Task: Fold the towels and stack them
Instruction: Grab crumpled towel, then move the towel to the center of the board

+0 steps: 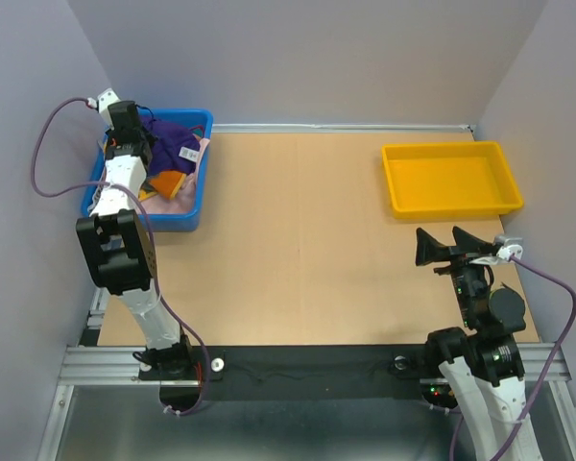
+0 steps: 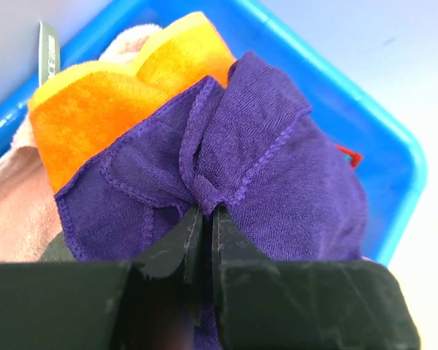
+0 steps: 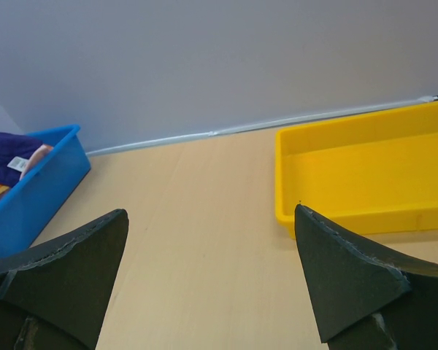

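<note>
The left gripper (image 2: 203, 213) pinched a fold of the dark purple towel (image 2: 277, 168), jaws nearly together. The towel lay bunched just ahead, in the blue bin (image 2: 398, 149).

The left arm (image 1: 125, 252) and the right arm (image 1: 490, 394), bolted to a black plate (image 1: 307, 370) at the near edge of the desk (image 1: 298, 240), are white links with chunky black joints, each trailing a purple cable (image 1: 35, 168), and the right pincer (image 3: 210, 211) has matte black wedge-shaped fingers (image 3: 350, 277).
</note>
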Robot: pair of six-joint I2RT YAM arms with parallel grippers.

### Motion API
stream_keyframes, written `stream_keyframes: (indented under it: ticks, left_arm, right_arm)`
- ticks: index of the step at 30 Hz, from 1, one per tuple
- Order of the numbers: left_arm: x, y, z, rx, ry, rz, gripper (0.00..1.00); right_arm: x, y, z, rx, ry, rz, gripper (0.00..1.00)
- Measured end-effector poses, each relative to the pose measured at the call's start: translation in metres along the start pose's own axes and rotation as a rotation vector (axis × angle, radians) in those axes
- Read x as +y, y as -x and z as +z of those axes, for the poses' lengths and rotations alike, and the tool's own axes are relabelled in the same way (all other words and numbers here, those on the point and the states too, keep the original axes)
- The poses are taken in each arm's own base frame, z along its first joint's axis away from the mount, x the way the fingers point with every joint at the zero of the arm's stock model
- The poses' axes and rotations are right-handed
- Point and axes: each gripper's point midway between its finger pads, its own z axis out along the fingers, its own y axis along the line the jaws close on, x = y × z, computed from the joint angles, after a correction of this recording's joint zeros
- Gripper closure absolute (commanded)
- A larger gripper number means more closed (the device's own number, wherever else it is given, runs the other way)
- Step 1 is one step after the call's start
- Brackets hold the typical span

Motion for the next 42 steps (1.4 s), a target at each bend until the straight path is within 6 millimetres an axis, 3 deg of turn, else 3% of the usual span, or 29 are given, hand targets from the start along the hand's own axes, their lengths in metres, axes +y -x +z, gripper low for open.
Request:
stream_keyframes:
  ticks: [4,8,12,14,16,20,22,26,28,31,32,33,34,35,36,37,38,39,40,42]
  left_arm:
    - [-0.007,0.02,-0.02,-0.033,-0.025,-0.008,1.0]
    - [-0.028,0.054,-0.059,-0.098,-0.08,-0.023,1.0]
    - [-0.077,0.103,-0.107,-0.195,-0.194,-0.038,1.0]
    - [-0.117,0.129,-0.141,-0.256,-0.293,-0.049,1.0]
    - [-0.15,0.139,-0.172,-0.281,-0.377,-0.053,1.0]
    - [-0.231,0.149,-0.251,-0.29,-0.625,-0.08,1.0]
    - [-0.258,0.152,-0.28,-0.289,-0.73,-0.098,1.0]
    - [-0.286,0.14,-0.315,-0.234,-0.862,-0.126,1.0]
    - [-0.295,0.119,-0.321,-0.188,-0.902,-0.123,0.93]
    - [-0.284,0.047,-0.317,-0.043,-0.894,-0.08,0.83]
    - [-0.277,0.015,-0.313,0.012,-0.885,-0.065,0.68]
    - [-0.268,-0.01,-0.313,0.048,-0.882,-0.053,0.61]
    - [-0.253,-0.053,-0.311,0.13,-0.86,-0.04,0.55]
    - [-0.24,-0.083,-0.307,0.178,-0.842,-0.006,0.47]
    - [-0.224,-0.123,-0.304,0.25,-0.818,0.016,0.32]
    - [-0.209,-0.157,-0.301,0.305,-0.798,0.029,0.24]
    - [-0.181,-0.207,-0.297,0.398,-0.743,0.071,0.18]
    - [-0.166,-0.23,-0.294,0.435,-0.716,0.098,0.13]
    - [-0.141,-0.26,-0.29,0.487,-0.665,0.121,0.12]
    - [-0.092,-0.297,-0.285,0.548,-0.558,0.152,0.14]
  right_arm:
    - [0.0,0.0,0.0,0.001,0.0,0.0,0.0]
    - [0.0,0.0,0.0,0.001,-0.001,0.0,0.0]
    - [0.0,-0.001,0.0,0.003,-0.002,-0.001,0.0]
    - [-0.001,-0.002,0.001,0.008,-0.003,-0.001,0.0]
    - [-0.001,-0.004,0.002,0.015,-0.005,-0.004,0.0]
    - [-0.003,-0.011,0.006,0.047,-0.013,-0.007,0.0]
    - [-0.003,-0.018,0.009,0.08,-0.013,-0.009,0.0]
    - [0.002,-0.033,0.02,0.177,0.008,-0.009,0.0]
    - [0.01,-0.034,0.029,0.234,0.036,-0.006,0.0]
    - [0.023,-0.024,0.043,0.283,0.072,0.006,0.0]
    - [0.028,-0.021,0.048,0.293,0.087,0.011,0.0]
    - [0.031,-0.017,0.053,0.302,0.098,0.015,0.0]
    - [0.036,-0.015,0.059,0.319,0.115,0.023,0.0]
    - [0.039,-0.015,0.062,0.332,0.124,0.026,0.0]
    - [0.042,-0.019,0.066,0.357,0.139,0.033,0.0]
    - [0.045,-0.023,0.069,0.381,0.15,0.04,0.0]
    - [0.046,-0.031,0.071,0.414,0.158,0.049,0.0]
    - [0.048,-0.045,0.072,0.466,0.174,0.06,0.0]
    - [0.047,-0.053,0.072,0.499,0.177,0.066,0.0]
    - [0.048,-0.085,0.072,0.619,0.192,0.092,0.02]
